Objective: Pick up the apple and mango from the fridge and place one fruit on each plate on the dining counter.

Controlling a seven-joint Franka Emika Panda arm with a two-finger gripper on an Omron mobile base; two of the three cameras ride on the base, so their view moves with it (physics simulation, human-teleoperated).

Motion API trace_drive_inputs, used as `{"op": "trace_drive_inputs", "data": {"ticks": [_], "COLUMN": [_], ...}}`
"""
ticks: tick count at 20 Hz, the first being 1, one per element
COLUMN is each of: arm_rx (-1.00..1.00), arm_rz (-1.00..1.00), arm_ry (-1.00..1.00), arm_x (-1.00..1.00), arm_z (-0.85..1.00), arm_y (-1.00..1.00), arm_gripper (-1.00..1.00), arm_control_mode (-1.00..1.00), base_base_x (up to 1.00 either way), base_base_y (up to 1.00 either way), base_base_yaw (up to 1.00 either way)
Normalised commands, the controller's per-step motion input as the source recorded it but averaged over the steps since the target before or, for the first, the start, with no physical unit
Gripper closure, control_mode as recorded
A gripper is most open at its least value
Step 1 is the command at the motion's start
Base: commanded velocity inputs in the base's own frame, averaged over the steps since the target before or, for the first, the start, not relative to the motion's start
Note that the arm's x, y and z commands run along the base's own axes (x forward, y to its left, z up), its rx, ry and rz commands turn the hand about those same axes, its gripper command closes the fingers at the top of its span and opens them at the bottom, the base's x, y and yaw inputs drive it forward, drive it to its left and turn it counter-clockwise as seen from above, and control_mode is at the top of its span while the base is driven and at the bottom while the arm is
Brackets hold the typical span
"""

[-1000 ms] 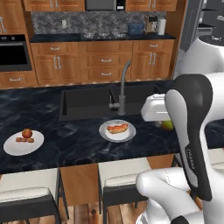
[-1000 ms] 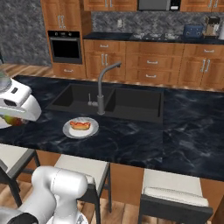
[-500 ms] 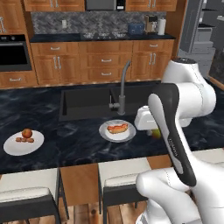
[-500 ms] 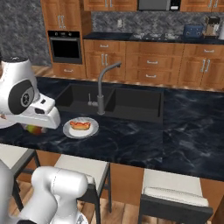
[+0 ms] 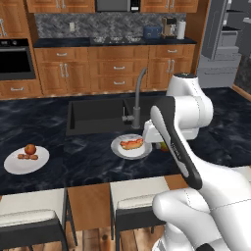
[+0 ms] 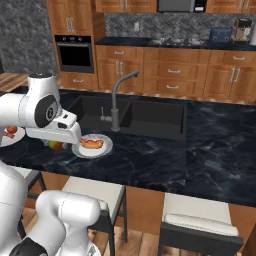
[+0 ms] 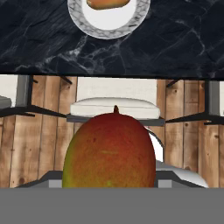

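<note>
Hidden: the end effector [image 6: 59, 145] is tucked under the white hand, so its fingers are hard to make out from either side; in the hand view the grey band is cutting off the bottom of the fruit, and the fingertips cannot be made out.
Mango: the roundish green-yellow mango with a red blush [image 7: 110, 151] is sitting large in the hand view, stem nub pointing up in that picture, long axis running up and down there; its left edge is showing green-yellow, the rest red-orange. From the right base view just a sliver of green and red [image 6: 56, 145] is peeking out below the hand; from the left base view a small patch [image 5: 163, 146] is showing just beside the arm's dark link.
End effector: it is clamped on the mango, holding it over the near edge of the black marbled worktop [image 5: 88, 162], just beside the near plate.
Near plate: the round flat white plate with an orange-red sausage piece [image 5: 130, 146] is lying in front of the sunken sink [image 5: 98, 113]; in the hand view its top is cut off by the frame.
Far plate: a second round white plate [image 5: 26, 159] is resting well apart to the left, carrying the small round red-orange apple [image 5: 30, 149] and small brown bits; in the right base view the frame is cutting off part of it.
Fridge: the tall grey fridge [image 5: 226, 41] is standing at the upper right, cut off by the frame.
Below: white-cushioned stools [image 7: 114, 108] on a wooden floor.
</note>
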Motion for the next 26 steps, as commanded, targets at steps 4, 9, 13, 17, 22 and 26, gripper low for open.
{"op": "trace_drive_inputs", "data": {"ticks": [4,9,13,17,22,26], "arm_rx": [0.0,-0.02,-0.05,-0.06,-0.05,-0.04], "arm_rz": [0.0,0.0,0.0,0.0,0.0,0.0], "arm_ry": [0.08,0.07,0.04,0.0,0.0,0.0], "arm_x": [0.65,0.6,0.56,0.5,0.47,0.4], "arm_z": [-0.24,-0.33,-0.46,-0.48,-0.47,-0.47], "arm_y": [0.0,0.0,0.0,0.0,0.0,0.0], "arm_gripper": [1.0,1.0,1.0,1.0,1.0,1.0], "arm_control_mode": [-1.0,-1.0,-1.0,-1.0,-1.0,-1.0], "base_base_x": [0.0,0.0,0.0,0.0,0.0,0.0], "base_base_y": [0.0,0.0,0.0,0.0,0.0,0.0], "base_base_yaw": [0.0,0.0,0.0,0.0,0.0,0.0]}}
